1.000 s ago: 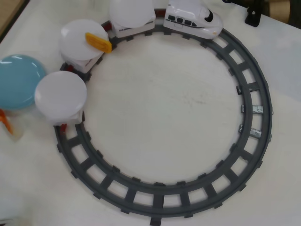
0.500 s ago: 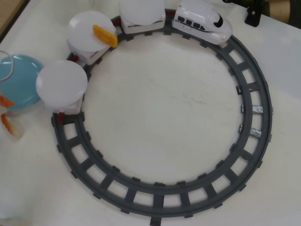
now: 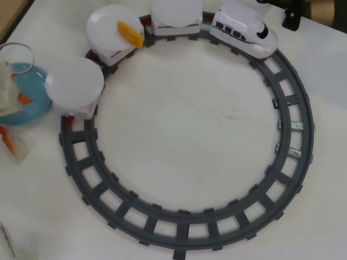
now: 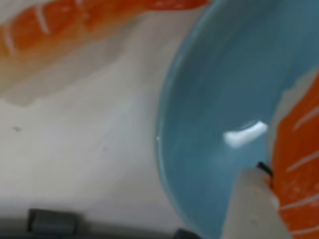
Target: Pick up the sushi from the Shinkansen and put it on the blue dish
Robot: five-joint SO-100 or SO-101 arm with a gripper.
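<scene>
No legible text, label, brand, number or sign anywhere.

One Shinkansen (image 3: 245, 31) pulled three white plates (image 3: 74, 83). One yellow egg sushi (image 3: 130, 33), one striped salmon piece, one shrimp piece, one blue dish (image 4: 224, 89) and one grey circular track (image 3: 184, 230) were there.

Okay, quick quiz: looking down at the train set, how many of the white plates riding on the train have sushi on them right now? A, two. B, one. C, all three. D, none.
B: in the overhead view only the plate on the middle car carries a piece, the yellow egg sushi at its edge; the other two plates are bare.
</scene>
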